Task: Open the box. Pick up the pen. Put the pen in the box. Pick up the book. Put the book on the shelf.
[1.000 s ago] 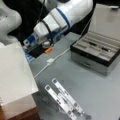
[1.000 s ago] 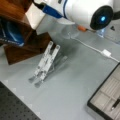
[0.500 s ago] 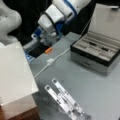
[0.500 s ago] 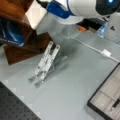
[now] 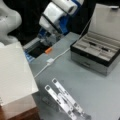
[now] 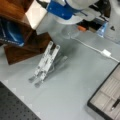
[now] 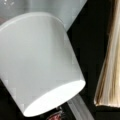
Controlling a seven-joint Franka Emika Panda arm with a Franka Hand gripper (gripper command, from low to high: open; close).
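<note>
The box point(image 5: 96, 56) stands open at a front view's right, its lid upright, and its corner point(image 6: 106, 96) shows in the other view. The pen point(image 6: 115, 103) lies in one of the pale compartments, a dark stroke point(image 5: 105, 50). The off-white book point(image 5: 15, 72) lies flat on the reddish-brown shelf point(image 5: 18, 111); its corner point(image 6: 36, 12) sticks out past the shelf's edge. My gripper point(image 5: 46, 40) hangs over the dark bin, apart from the book to its left. In the wrist view the book's page edges point(image 7: 110, 62) and a white cylinder show.
A folding metal stand point(image 5: 65, 100) lies on the grey table beside the shelf, also seen as stand point(image 6: 46, 62). A white cable with an adapter point(image 5: 50, 60) crosses the table. The dark bin point(image 5: 37, 51) holds blue items, and an orange item point(image 5: 48, 50) lies beside it on the table's edge.
The arm has drawn back from above the book, toward the view's top and right. The book stays flat on the shelf, and the box and pen have not moved.
</note>
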